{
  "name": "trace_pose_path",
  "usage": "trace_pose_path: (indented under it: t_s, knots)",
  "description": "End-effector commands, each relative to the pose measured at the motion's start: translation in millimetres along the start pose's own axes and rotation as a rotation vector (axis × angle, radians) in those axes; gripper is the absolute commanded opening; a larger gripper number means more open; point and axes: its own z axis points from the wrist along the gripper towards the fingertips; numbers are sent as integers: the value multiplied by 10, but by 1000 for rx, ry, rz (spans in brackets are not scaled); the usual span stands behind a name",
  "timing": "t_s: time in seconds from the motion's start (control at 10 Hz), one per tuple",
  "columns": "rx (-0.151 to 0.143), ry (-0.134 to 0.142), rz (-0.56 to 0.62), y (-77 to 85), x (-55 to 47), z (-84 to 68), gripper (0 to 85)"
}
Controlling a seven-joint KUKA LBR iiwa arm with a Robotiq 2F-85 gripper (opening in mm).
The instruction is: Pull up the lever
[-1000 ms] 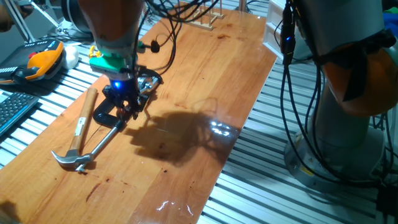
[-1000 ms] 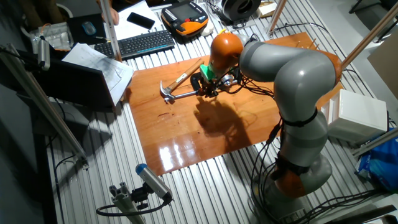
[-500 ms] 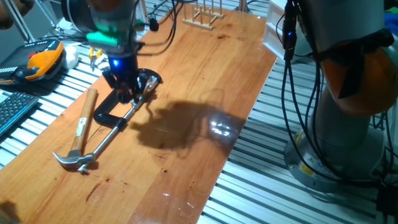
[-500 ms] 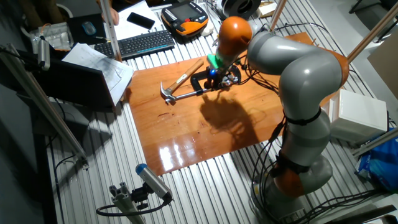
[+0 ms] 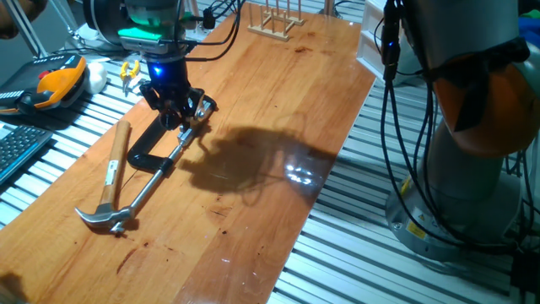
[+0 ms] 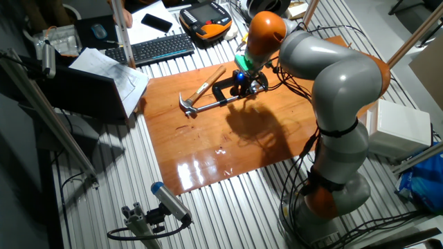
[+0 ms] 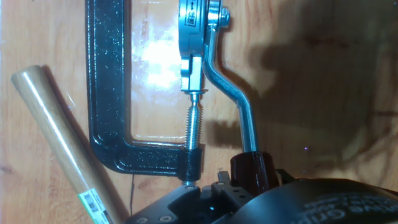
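The black C-shaped tool [image 7: 102, 93] lies flat on the wooden table. Its lever [image 7: 229, 84], a thin silver arm with a reddish-brown tip [image 7: 252, 169], runs beside the screw. In one fixed view my gripper [image 5: 175, 114] hangs over the tool's far end with its fingers slightly apart and most likely the lever's tip held between them. It also shows in the other fixed view [image 6: 242, 81]. In the hand view the lever tip sits right at the hand's dark housing [image 7: 273, 202], and the fingertips themselves are not visible there.
A wooden-handled claw hammer [image 5: 111, 173] lies left of the tool, with its head [image 5: 99, 218] near the long steel rod [image 5: 152, 181]. A wooden rack [image 5: 278, 19] stands at the far end. A keyboard [image 6: 158, 47] and a pendant [image 6: 206, 15] lie off the table.
My gripper has risen a little. The tool and the hammer have shifted slightly.
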Motion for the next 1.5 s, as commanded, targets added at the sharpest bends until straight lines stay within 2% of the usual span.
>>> trace_pose_path:
  t_s: [0.0,0.1,0.2,0.5,0.6,0.7,0.9,1.2,1.3,1.4]
  knots:
    - [7,14,1,11,-46,-44,0]
    - [8,28,2,21,-93,-86,0]
    - [8,25,-3,24,-116,-106,0]
    - [2,24,-4,21,-99,-94,0]
    - [5,53,-1,27,-129,-121,0]
    - [7,58,1,30,-146,-140,0]
    - [-20,58,13,12,-128,-147,0]
    - [-15,59,26,21,-105,-140,0]
    - [-12,58,32,22,-101,-140,170]
    - [-6,52,43,21,-96,-142,170]
